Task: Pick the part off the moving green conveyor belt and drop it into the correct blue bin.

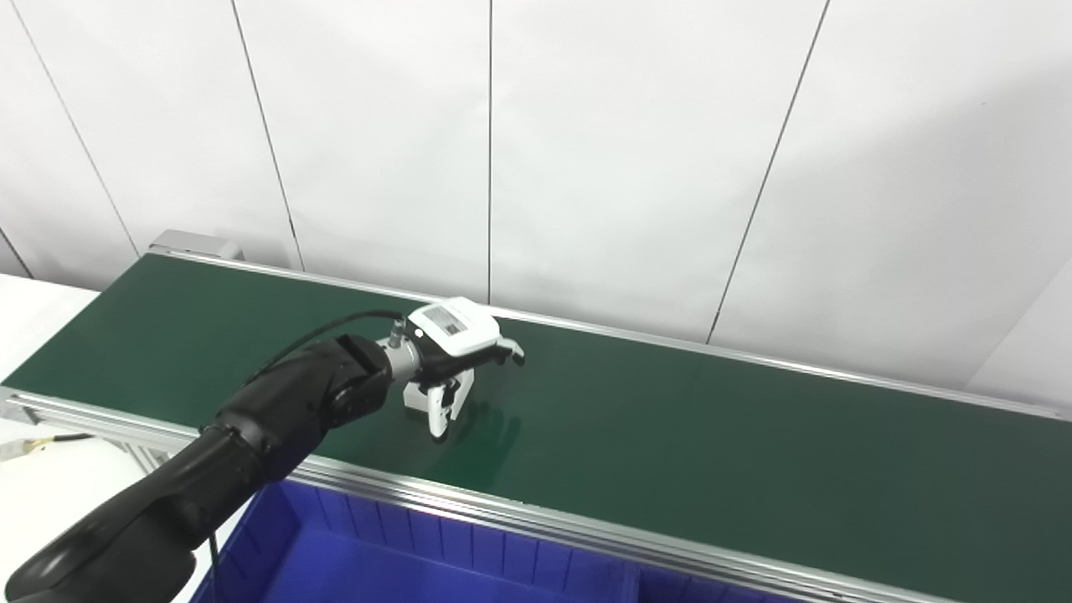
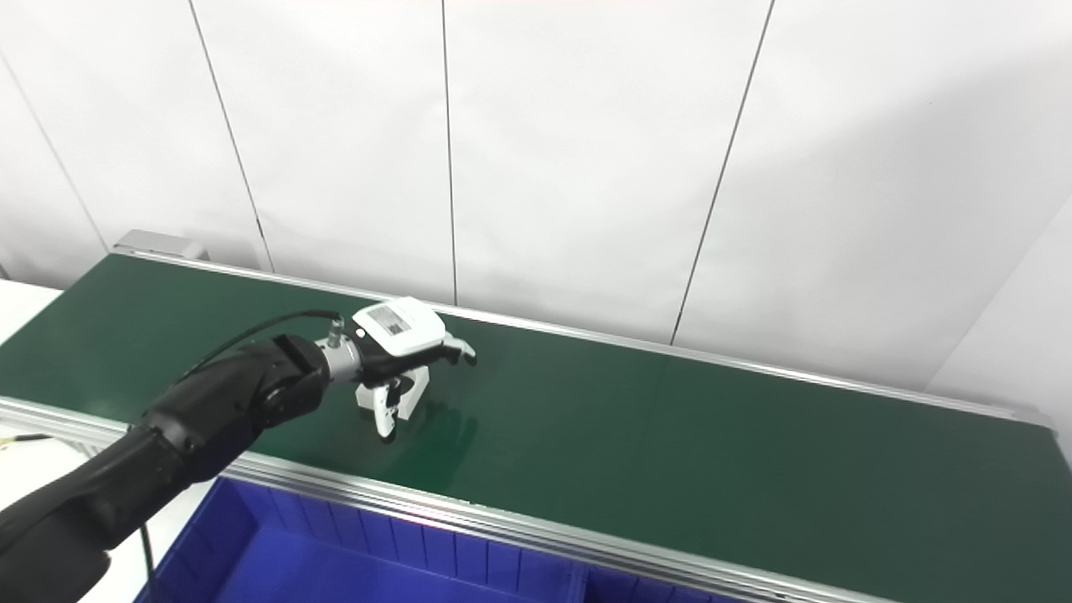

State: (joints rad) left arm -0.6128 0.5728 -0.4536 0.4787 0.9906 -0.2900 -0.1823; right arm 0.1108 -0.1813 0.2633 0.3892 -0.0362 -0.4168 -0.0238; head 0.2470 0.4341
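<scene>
Part [image 1: 416, 394], a small white block, sits on the green conveyor belt [image 1: 712, 435] directly under my left hand [image 1: 452, 347], toward the left side of the belt and about midway between its near and far edge. I see the hand reaching over the belt from the near left, with its white back plate turned up. Its fingers [image 1: 439, 410] are part open, and one white fingertip comes down to the belt just on the near side of the block. Another finger points out to the right, away from the part. The block seems to lie between the fingers and the palm, but I cannot tell if the hand is really pressing on it or only cupped over it, and I also cannot tell if the part is lifted from the belt.

A black cable [image 1: 322, 331] runs along the black forearm to the wrist. At the near side, below the belt's metal rail [image 1: 519, 511], I see the blue bin [image 1: 377, 561] with a divider wall inside.
</scene>
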